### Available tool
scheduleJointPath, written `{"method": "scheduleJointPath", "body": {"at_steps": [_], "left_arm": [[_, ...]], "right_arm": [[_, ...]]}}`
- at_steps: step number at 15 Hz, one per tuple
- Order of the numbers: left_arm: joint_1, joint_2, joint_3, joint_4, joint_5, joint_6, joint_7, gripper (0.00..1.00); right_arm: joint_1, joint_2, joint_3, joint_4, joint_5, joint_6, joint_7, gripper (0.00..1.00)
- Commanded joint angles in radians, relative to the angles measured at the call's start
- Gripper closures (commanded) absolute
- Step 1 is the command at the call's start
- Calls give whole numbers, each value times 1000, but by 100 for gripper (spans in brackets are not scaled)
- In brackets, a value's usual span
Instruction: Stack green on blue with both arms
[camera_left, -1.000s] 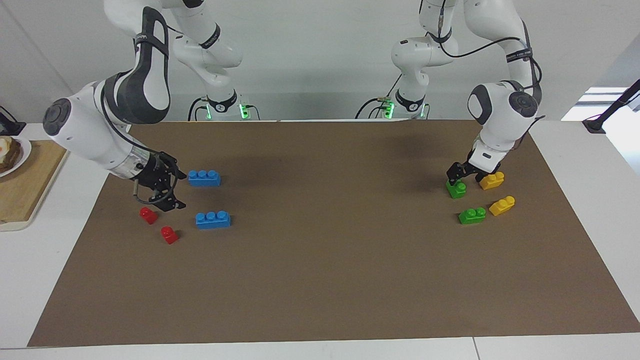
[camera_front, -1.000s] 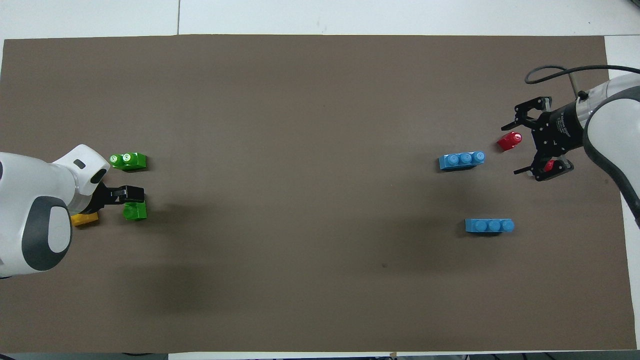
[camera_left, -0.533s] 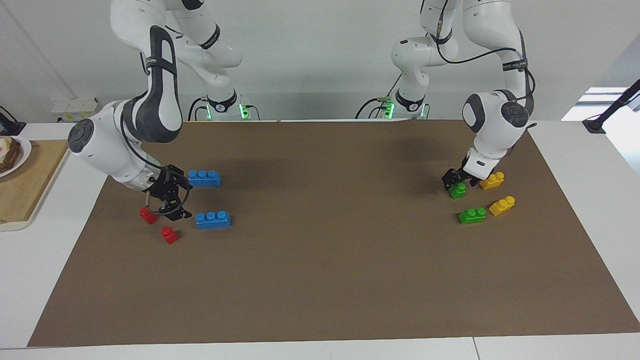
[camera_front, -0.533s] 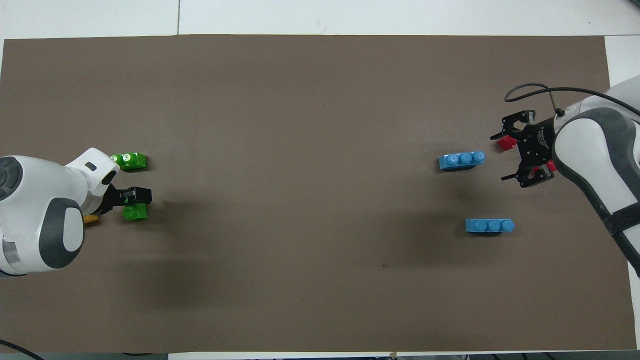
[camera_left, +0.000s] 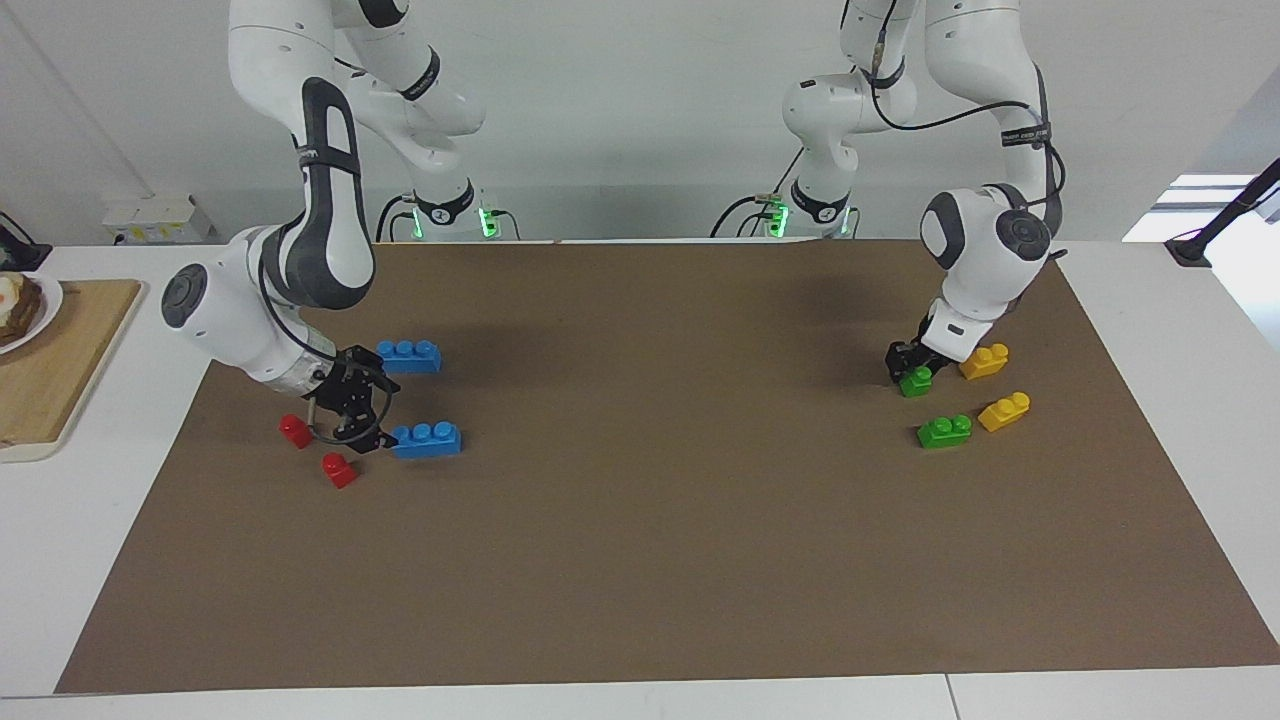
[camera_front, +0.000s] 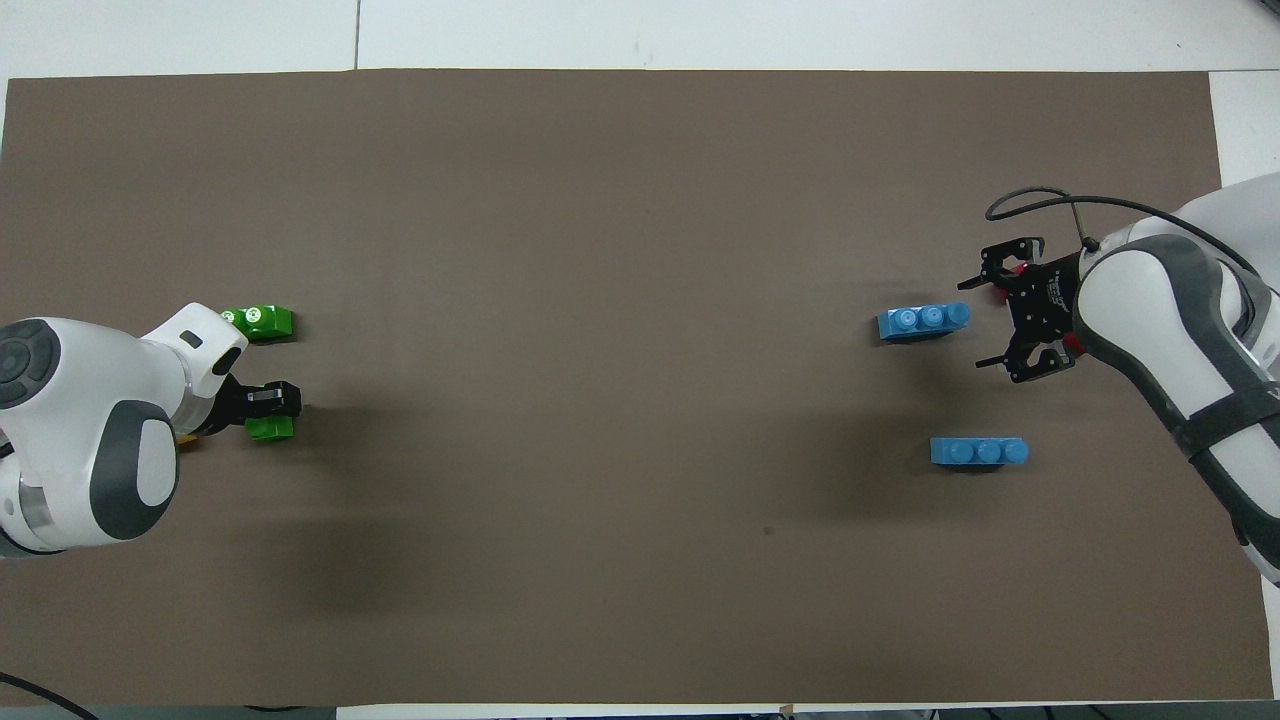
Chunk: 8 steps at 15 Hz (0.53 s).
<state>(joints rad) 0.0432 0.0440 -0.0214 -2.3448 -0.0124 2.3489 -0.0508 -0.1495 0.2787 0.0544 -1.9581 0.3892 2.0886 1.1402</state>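
Note:
Two green bricks lie on the mat at the left arm's end. My left gripper is down at the one nearer the robots, which rests on the mat; in the overhead view the gripper partly covers that brick. The other green brick lies free. Two blue bricks lie at the right arm's end. My right gripper is open and empty, low beside the end of the farther blue brick. The nearer blue brick lies free.
Two red bricks lie beside my right gripper, toward the table's end. Two yellow bricks lie beside the green ones. A wooden board lies off the brown mat.
My right gripper has moved from over the red bricks toward the farther blue brick. My left gripper has come down onto the nearer green brick.

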Motion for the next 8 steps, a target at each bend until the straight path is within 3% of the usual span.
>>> {"method": "scheduleJointPath", "body": {"at_steps": [1,5,8], "left_arm": [[-14,-1,8,-16,12,27,-27,100],[-16,13,8,30,8,-11,-62,100],[-40,11,6,131,5,-135,-115,100]], "right_arm": [[-4,8,4,-16,46,47,-28,0],[1,19,4,-48,46,94,-45,0],[-2,33,4,-51,46,113,-57,0]]}}
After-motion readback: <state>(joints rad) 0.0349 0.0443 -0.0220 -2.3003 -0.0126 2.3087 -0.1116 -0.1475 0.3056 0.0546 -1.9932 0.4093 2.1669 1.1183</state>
